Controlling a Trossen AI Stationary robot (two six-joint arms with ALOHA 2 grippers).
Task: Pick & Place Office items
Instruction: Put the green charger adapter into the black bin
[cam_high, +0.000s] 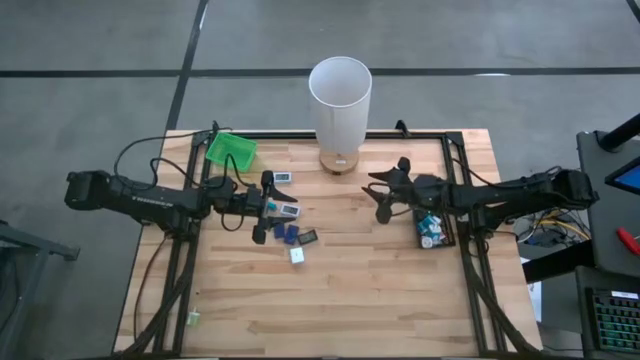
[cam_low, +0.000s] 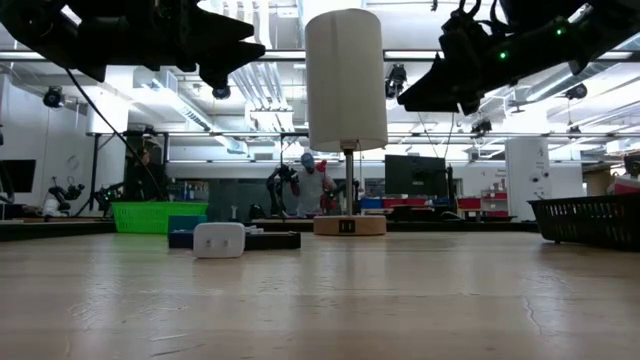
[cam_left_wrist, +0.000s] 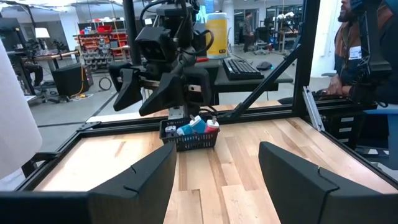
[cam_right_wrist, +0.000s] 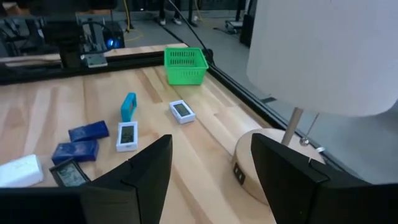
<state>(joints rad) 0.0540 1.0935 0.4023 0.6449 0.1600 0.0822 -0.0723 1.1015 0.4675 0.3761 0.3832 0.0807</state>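
The office items lie scattered on the left half of the wooden counter (cam_high: 360, 290): two dark blue rectangles (cam_right_wrist: 89, 131) (cam_right_wrist: 75, 150) side by side, a teal bit (cam_right_wrist: 129, 106) standing on edge, two white blocks with grey screens (cam_right_wrist: 127, 135) (cam_right_wrist: 181, 110), a plain white block (cam_right_wrist: 20, 170) and a dark piece with a greenish face (cam_right_wrist: 67, 173). More pieces, blue, white and one with red, sit piled in the black tray (cam_left_wrist: 189, 138) at the counter's right edge. The green tray (cam_high: 231, 150) stands at the far left corner, well apart from the loose pieces, and the lamp (cam_high: 339, 98) with its round wooden base stands at the middle of the far edge. The near half of the counter is bare wood out to its black frame. The left gripper (cam_high: 266, 207) hangs above the cluster with fingers (cam_left_wrist: 146, 177) spread wide and holding nothing. The right gripper (cam_high: 388, 194) hovers just beside the black tray, fingers (cam_right_wrist: 144, 163) also wide and empty.
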